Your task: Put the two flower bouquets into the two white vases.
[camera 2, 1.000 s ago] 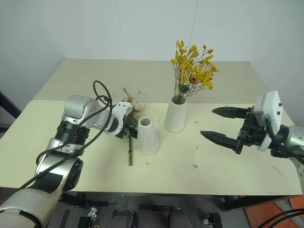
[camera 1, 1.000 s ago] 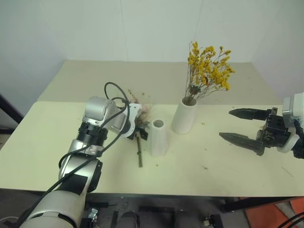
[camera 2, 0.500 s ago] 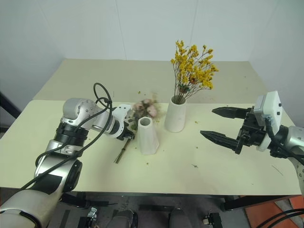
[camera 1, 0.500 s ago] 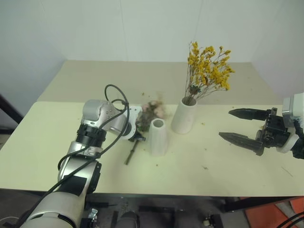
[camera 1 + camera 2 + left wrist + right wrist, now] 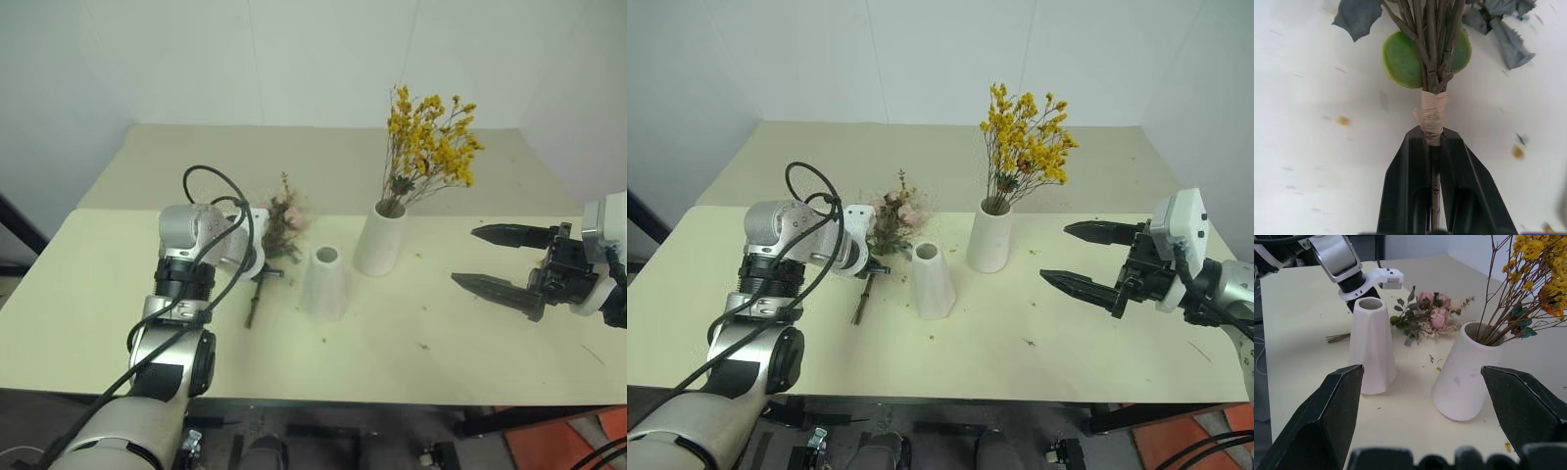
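Two white vases on the cream table (image 5: 470,352), two bouquets, two grippers; wider vase (image 5: 380,239) stands upright toward the middle of the table, broad mouth up, and holds the yellow dried-flower bouquet (image 5: 431,137), thin brown stems down inside the mouth, yellow heads fanning out well above the rim; one container filled; slimmer cone vase (image 5: 324,283) stands upright just beside the wider one, on its left and a bit nearer the robot, small mouth up, nothing visible in it; the two vases are close, apart rather than touching; rose bouquet (image 5: 277,227) is to the left of the cone vase, not in any vase; pink roses, pale sprigs and green leaves point toward the far side of the table, stems run back toward the robot with the cut ends down near the tabletop; left gripper (image 5: 1433,147) is pinched tight on the rose bouquet's stems, just below the pale tape wrap, black fingers (image 5: 1406,186) pressed against both sides of the stem bundle; a round green leaf sits just past the wrap; right gripper (image 5: 502,259) is over the right part of the table, well apart from both vases, its two black fingers spread wide, holding nothing; small flower crumbs (image 5: 423,346) scattered on the tabletop around the vases.
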Controlling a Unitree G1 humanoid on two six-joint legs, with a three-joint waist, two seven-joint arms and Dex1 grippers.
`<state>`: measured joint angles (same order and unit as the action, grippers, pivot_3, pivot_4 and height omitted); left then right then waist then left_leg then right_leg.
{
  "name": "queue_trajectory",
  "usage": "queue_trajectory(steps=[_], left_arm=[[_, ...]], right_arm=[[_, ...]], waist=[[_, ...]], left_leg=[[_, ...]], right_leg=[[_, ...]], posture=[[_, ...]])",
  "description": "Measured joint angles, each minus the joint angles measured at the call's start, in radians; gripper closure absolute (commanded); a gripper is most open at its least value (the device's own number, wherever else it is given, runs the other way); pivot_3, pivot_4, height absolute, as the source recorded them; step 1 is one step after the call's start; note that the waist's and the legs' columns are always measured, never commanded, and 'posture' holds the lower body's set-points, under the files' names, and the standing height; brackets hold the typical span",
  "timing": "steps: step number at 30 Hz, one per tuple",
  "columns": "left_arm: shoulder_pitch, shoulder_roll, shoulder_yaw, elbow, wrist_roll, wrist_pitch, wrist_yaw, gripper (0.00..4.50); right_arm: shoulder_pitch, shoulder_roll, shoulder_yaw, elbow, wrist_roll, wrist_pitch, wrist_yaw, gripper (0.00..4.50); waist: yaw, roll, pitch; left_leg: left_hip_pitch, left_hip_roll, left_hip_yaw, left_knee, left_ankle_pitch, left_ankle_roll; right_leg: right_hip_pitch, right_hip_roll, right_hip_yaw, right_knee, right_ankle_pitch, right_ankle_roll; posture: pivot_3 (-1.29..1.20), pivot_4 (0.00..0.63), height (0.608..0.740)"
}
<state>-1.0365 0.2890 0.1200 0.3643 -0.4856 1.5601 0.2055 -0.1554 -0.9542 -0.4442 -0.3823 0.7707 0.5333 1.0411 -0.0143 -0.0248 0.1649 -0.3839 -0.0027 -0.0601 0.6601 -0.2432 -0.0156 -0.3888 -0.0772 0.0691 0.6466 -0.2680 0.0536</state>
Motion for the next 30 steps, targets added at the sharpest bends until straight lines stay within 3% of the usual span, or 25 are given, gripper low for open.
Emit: queue_trajectory(steps=[6, 15, 30], left_arm=[[-0.006, 0.036, 0.016, -0.064, 0.045, -0.193, -0.116, 4.45], [-0.032, 0.142, 0.036, -0.116, 0.013, -0.509, -0.461, 4.45], [-0.064, 0.116, 0.119, -0.193, -0.246, -0.627, -0.879, 4.45]], right_arm=[[0.009, 0.01, 0.0, -0.013, 0.02, 0.001, -0.002, 0.0], [0.036, 0.034, -0.001, -0.043, 0.039, -0.001, 0.003, 0.0], [0.054, 0.042, -0.007, -0.039, 0.038, -0.01, 0.028, 0.0]], waist=[[0.001, 0.0, 0.0], [0.001, 0.0, 0.0], [-0.001, 0.0, 0.0]], left_leg=[[-0.001, 0.0, 0.0, 0.0, 0.0, 0.0], [-0.001, 0.0, 0.0, 0.0, 0.0, 0.0], [-0.001, 0.0, 0.0, 0.0, 0.0, 0.0]], right_leg=[[-0.001, 0.0, 0.0, -0.001, 0.0, 0.0], [0.0, 0.0, 0.0, -0.001, 0.0, 0.0], [0.0, 0.0, 0.0, -0.001, 0.0, 0.0]], posture=[[0.0, 0.15, 0.74], [0.0, 0.15, 0.74], [0.0, 0.15, 0.74]])
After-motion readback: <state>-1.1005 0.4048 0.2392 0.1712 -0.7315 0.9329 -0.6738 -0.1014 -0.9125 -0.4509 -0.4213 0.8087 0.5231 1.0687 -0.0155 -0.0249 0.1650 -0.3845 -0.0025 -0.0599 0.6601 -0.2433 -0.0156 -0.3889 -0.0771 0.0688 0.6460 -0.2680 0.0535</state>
